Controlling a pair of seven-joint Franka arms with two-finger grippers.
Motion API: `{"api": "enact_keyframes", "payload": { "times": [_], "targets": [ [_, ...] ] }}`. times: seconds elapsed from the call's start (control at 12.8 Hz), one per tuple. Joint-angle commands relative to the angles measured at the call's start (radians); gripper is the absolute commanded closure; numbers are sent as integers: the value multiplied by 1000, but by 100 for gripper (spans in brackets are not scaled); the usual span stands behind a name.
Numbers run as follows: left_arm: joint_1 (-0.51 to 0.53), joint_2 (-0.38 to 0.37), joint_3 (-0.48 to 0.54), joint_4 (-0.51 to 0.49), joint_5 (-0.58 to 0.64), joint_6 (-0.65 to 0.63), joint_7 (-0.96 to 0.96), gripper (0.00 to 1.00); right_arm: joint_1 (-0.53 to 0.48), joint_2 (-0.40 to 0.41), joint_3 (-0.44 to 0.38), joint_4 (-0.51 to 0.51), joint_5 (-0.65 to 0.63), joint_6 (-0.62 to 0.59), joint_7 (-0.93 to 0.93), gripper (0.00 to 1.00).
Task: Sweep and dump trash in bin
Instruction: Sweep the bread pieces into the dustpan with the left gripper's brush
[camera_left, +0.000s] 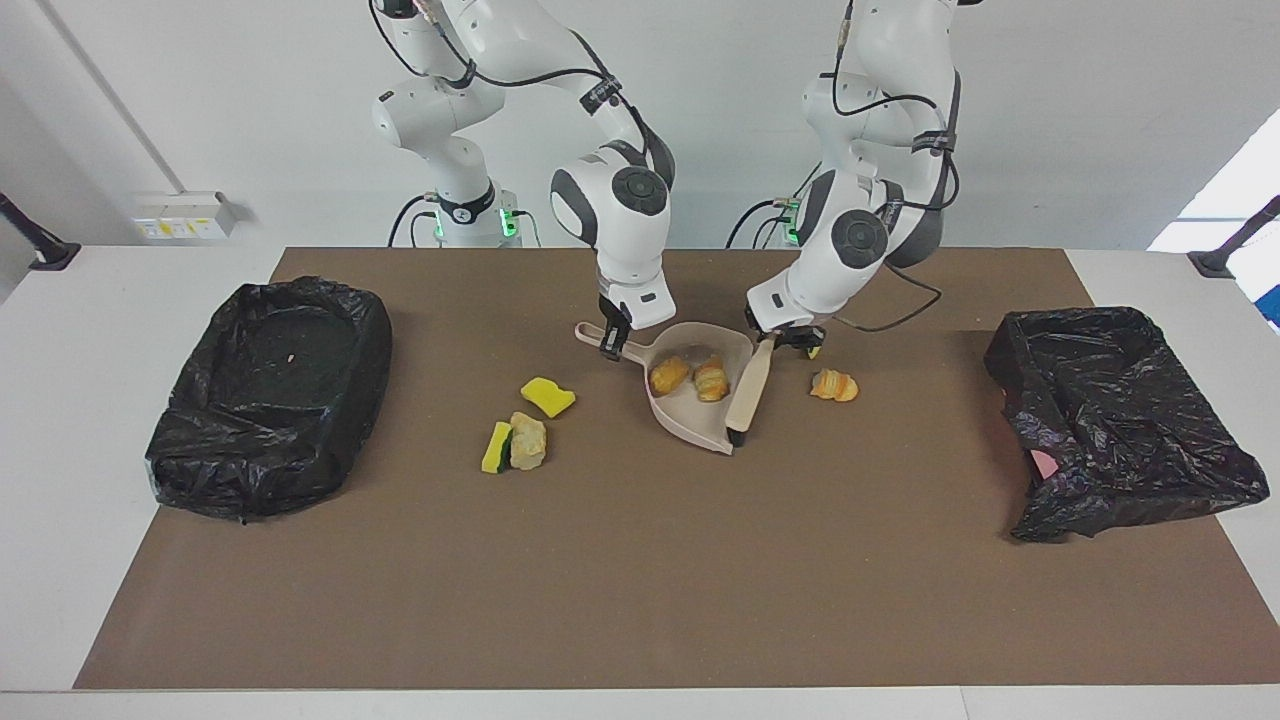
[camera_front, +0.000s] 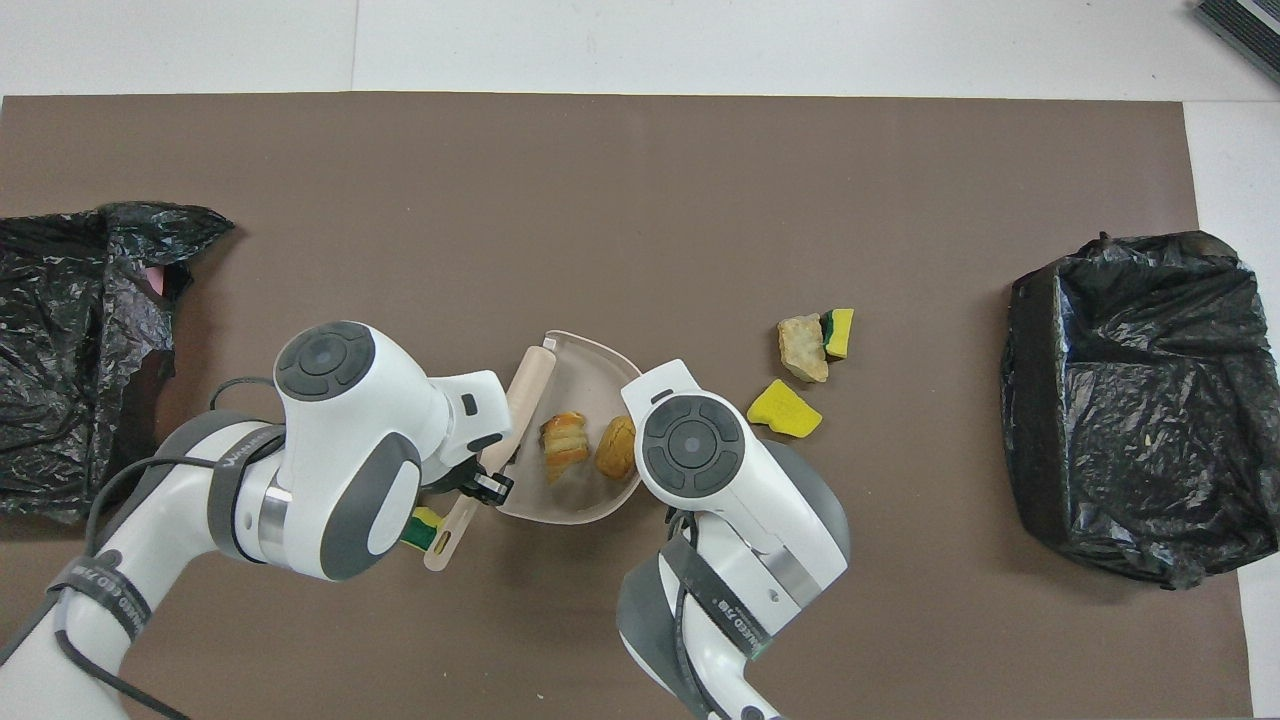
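My right gripper (camera_left: 612, 342) is shut on the handle of the beige dustpan (camera_left: 692, 412), which rests on the brown mat. Two golden pastry chunks (camera_left: 669, 374) (camera_left: 712, 380) lie in the pan; they also show in the overhead view (camera_front: 565, 445) (camera_front: 615, 447). My left gripper (camera_left: 783, 338) is shut on the beige brush (camera_left: 750, 388), whose head lies along the pan's edge (camera_front: 585, 368). One pastry (camera_left: 833, 385) lies on the mat beside the brush. A yellow-green sponge (camera_front: 425, 525) sits under the left gripper. A yellow sponge (camera_left: 547, 396), a yellow-green sponge (camera_left: 496, 447) and a bread chunk (camera_left: 528, 440) lie toward the right arm's end.
A bin lined with a black bag (camera_left: 270, 400) stands at the right arm's end of the mat. A second, crumpled black-bagged bin (camera_left: 1110, 420) stands at the left arm's end. A black cable (camera_left: 900, 310) loops in the air from the left arm.
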Motion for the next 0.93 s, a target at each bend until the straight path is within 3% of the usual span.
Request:
{"api": "enact_keyframes", "payload": {
  "times": [0.0, 0.39, 0.62, 0.86],
  "targets": [
    [-29, -1, -27, 78, -59, -78, -79, 100, 2, 5, 1, -3, -25, 12, 39, 100],
    [36, -99, -12, 115, -44, -206, -336, 100, 2, 5, 1, -3, -26, 15, 29, 100],
    [75, -153, -14, 97, 23, -360, -596, 100, -4, 7, 1, -3, -51, 18, -15, 100],
    [74, -211, -14, 14, 42, -394, -878, 100, -12, 11, 1, -3, -97, 27, -102, 100]
  ]
}}
